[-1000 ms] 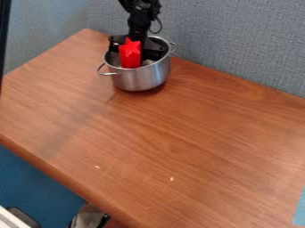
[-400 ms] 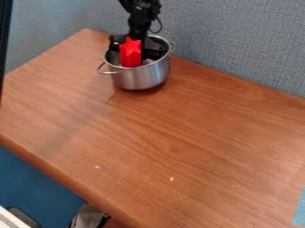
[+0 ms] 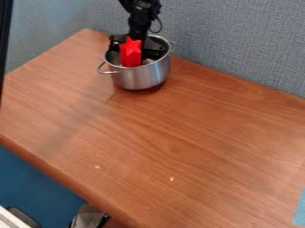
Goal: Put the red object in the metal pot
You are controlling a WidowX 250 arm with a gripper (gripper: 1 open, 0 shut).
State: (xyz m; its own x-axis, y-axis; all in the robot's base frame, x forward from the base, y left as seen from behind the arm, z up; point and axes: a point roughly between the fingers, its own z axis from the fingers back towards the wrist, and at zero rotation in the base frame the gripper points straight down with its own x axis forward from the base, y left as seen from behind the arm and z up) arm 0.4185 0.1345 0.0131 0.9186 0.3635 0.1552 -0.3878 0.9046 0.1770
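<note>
Presently red object point(image 3: 131, 51) stands near-upright inside metal pot point(image 3: 144, 77), upper end free of gripper point(image 3: 138, 35). Judged light, stiff plastic bar. Ridged edges should resist slip. Best hold: across narrow width.

Red object point(image 3: 130, 52) sticks up from metal pot point(image 3: 143, 77).

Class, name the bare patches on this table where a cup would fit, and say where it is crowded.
Bare wood: everything from the metal pot to the near edge of the table, and the right side along the grey wall. Crowded: the far corner, with pot, red object and tool.
</note>
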